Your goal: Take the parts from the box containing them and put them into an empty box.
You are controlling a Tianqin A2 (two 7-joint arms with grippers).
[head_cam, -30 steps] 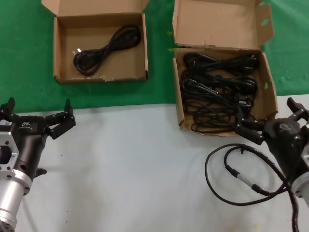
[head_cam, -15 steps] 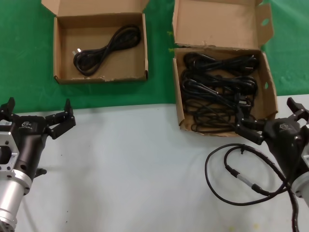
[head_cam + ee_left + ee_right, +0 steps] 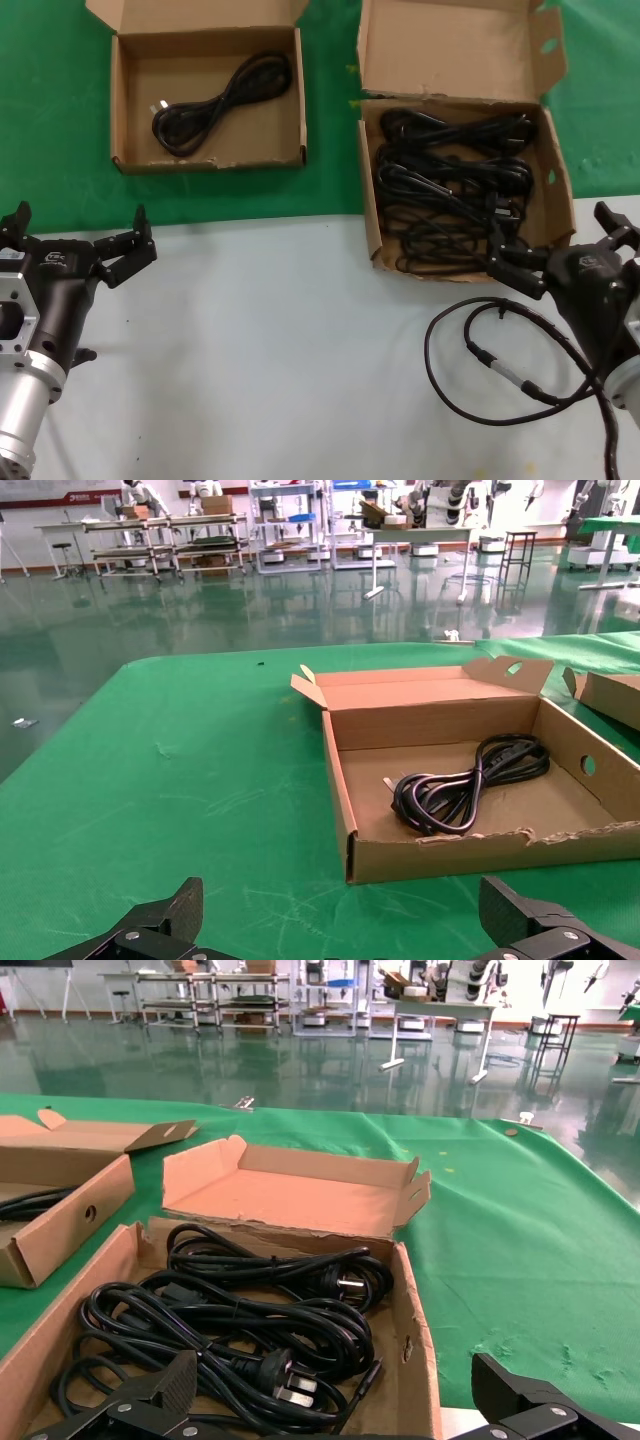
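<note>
Poised at the near wall of the cord box [image 3: 556, 150], right gripper [image 3: 560, 255] with fingers spread wide, empty, lined up for a bundle | heaped power cords [image 3: 450, 185] inside | one cord [image 3: 215, 100] already in the low box [image 3: 125, 110] | left gripper [image 3: 75, 248] parked over the bench [image 3: 280, 350], fingers apart, empty

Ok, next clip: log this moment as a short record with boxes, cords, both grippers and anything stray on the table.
source box: larger cardboard box, tall lid flap up, on the green cloth
contents: several coiled black power cords
receiving box: smaller cardboard box, holds one power cord
left gripper: open, holding nothing, near the table's front left
right gripper: open, at the source box's near edge
stray: looped robot cable on the grey table
</note>
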